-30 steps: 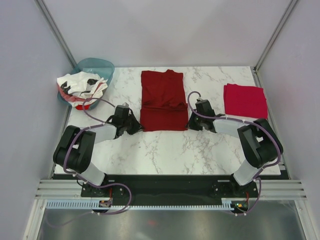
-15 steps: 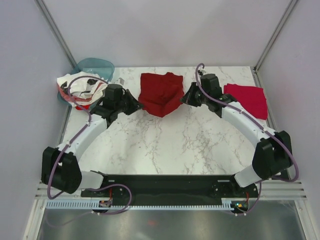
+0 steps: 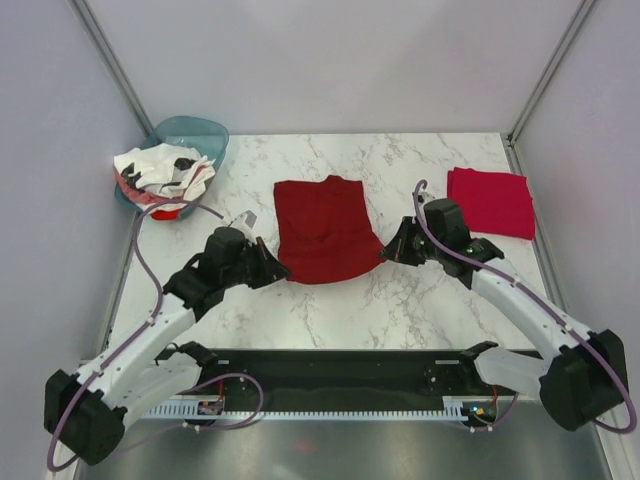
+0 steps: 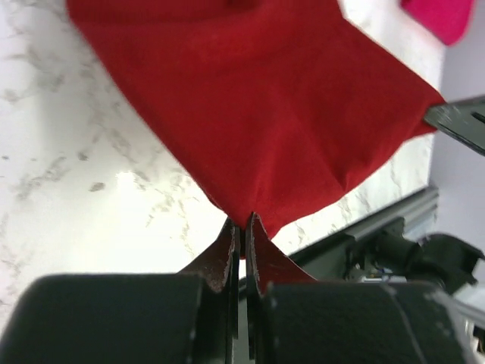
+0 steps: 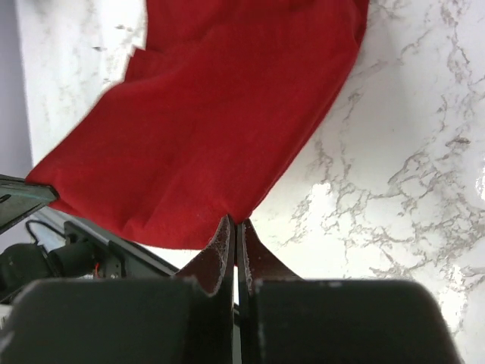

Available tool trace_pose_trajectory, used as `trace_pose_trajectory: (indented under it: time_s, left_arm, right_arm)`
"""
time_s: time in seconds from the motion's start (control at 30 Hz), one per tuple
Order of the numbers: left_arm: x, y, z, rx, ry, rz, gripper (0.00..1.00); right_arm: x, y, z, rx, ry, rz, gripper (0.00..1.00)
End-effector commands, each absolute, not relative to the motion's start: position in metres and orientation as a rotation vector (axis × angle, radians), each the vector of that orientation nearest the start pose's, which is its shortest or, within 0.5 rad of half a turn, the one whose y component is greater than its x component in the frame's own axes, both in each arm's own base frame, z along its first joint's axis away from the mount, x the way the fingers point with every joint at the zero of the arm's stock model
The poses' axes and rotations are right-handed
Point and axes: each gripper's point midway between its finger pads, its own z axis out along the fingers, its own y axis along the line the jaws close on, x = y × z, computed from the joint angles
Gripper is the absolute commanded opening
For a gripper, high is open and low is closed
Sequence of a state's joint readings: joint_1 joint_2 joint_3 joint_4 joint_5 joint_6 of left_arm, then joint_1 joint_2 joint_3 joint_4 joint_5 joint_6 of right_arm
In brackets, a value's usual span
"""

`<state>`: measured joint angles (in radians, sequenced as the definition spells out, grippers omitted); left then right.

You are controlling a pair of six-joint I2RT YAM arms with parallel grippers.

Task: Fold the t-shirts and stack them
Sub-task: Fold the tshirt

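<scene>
Top view: the maroon t-shirt (image 3: pixel 325 232) lies in the middle of the marble desk (image 3: pixel 330 310), held at its two near corners. The left end effector (image 3: pixel 264 270) is clenched on the near-left corner and the right end effector (image 3: pixel 393 248) on the near-right corner. The near hem sags in a curve between the two grips, and the far part of the shirt spreads flat towards the back of the desk.

Wrist views: each pair of fingers is pressed together with a point of maroon cloth pinched at the tips. The fabric fans out from there over the marble.

A crimson t-shirt (image 3: pixel 491 202), folded into a neat rectangle, rests on the far right of the desk, well apart from the maroon one. At the far left, crumpled white t-shirts (image 3: pixel 158 170) with black and red marks are heaped in a teal basin (image 3: pixel 198 133) and spill over its near rim.
</scene>
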<state>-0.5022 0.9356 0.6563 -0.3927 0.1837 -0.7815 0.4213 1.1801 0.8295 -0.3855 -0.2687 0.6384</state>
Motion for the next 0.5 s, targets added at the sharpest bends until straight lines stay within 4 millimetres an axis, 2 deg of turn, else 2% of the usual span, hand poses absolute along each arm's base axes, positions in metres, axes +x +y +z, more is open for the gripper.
trace_pose_trajectory:
  time_s: [0.0,0.03,0.13,0.27,0.4,0.47]
  left_arm:
    - [0.2,-0.194,0.154,-0.212,2.352,-0.918,0.02]
    - [0.192,-0.197,0.162,-0.183,2.331,-0.948,0.02]
    - [0.177,-0.197,0.171,-0.161,2.322,-0.975,0.02]
    - [0.17,-0.191,0.18,-0.157,2.3,-0.985,0.02]
    - [0.172,-0.186,0.181,-0.173,2.306,-0.94,0.02]
    - [0.175,-0.187,0.184,-0.182,2.309,-0.938,0.02]
  right_arm:
    - [0.251,0.196,0.169,0.061,2.345,0.895,0.0]
    - [0.247,0.195,0.169,0.06,2.346,0.901,0.0]
    - [0.236,0.193,0.187,0.052,2.298,0.933,0.0]
    - [0.229,0.191,0.204,0.044,2.258,0.959,0.0]
    - [0.236,0.188,0.209,0.051,2.237,0.919,0.0]
    - [0.244,0.189,0.205,0.046,2.26,0.894,0.0]
